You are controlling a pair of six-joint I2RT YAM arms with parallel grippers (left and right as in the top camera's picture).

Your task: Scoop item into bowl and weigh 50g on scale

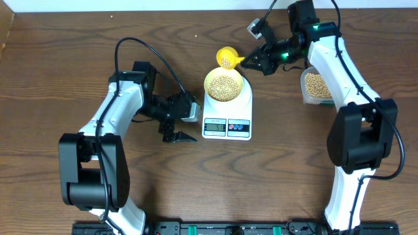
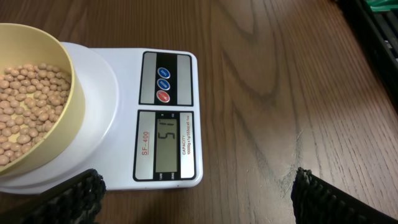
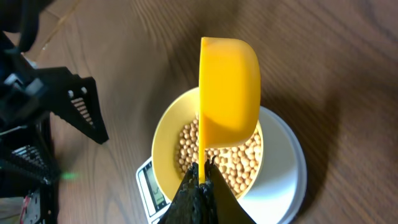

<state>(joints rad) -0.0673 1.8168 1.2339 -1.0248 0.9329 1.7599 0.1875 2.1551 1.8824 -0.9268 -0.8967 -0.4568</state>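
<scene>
The pale-yellow bowl (image 1: 225,85) holds tan beans (image 1: 225,84) and stands on the white scale (image 1: 227,112); it also shows in the left wrist view (image 2: 65,134) and right wrist view (image 3: 166,134). The scale display (image 2: 166,142) reads 51. My right gripper (image 1: 251,62) is shut on the handle of a yellow scoop (image 1: 227,58), held above the bowl's far rim with a few beans in it; the right wrist view shows the scoop (image 3: 229,93) over the bowl. My left gripper (image 1: 176,130) is open and empty, just left of the scale's front.
A clear plastic tub (image 1: 316,85) of beans sits at the right, beside the right arm. The table's near edge has a dark rail (image 1: 215,228).
</scene>
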